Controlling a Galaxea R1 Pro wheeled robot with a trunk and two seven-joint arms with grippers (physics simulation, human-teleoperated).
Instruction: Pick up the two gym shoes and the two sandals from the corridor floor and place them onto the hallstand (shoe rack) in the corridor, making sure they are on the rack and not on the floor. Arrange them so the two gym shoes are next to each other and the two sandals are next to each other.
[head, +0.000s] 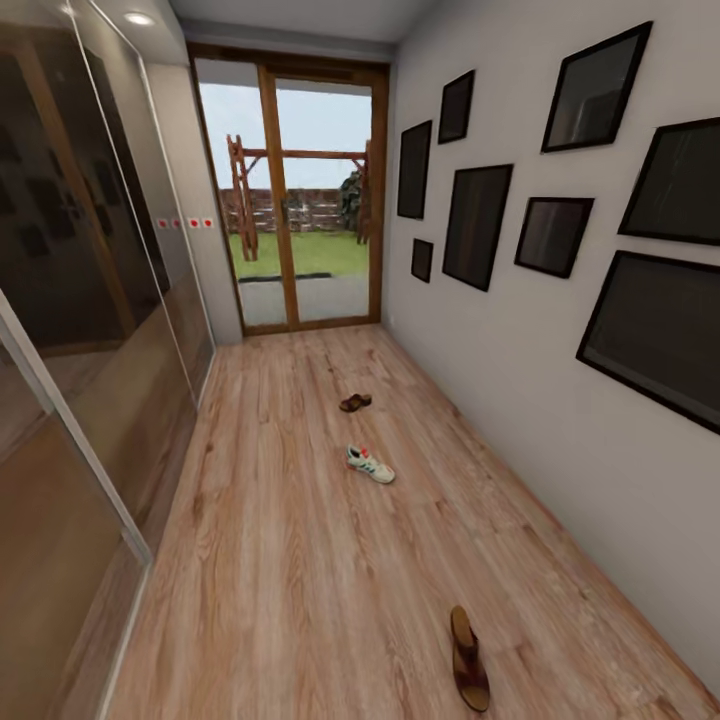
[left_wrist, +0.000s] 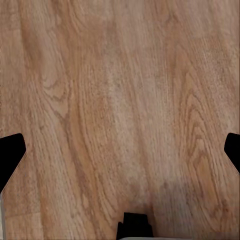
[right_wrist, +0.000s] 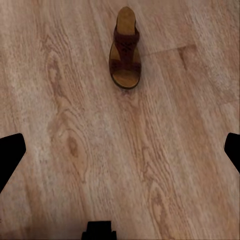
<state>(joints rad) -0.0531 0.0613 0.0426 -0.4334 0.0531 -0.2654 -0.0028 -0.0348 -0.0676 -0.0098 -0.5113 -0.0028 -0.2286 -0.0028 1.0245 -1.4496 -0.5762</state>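
Down the corridor floor (head: 300, 560) I see three shoes lying apart: a near sandal (head: 468, 657), a gym shoe (head: 370, 464) midway, another sandal (head: 355, 402) beyond. Both grippers, left (left_wrist: 120, 150) and right (right_wrist: 120, 150), hang spread wide, grasping nothing.

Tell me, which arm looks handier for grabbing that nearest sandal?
Probably the right. Its wrist camera has the sandal ahead on the floor, jaws spread and empty; the left wrist camera has bare floor. In the head view the sandal lies right of centre.
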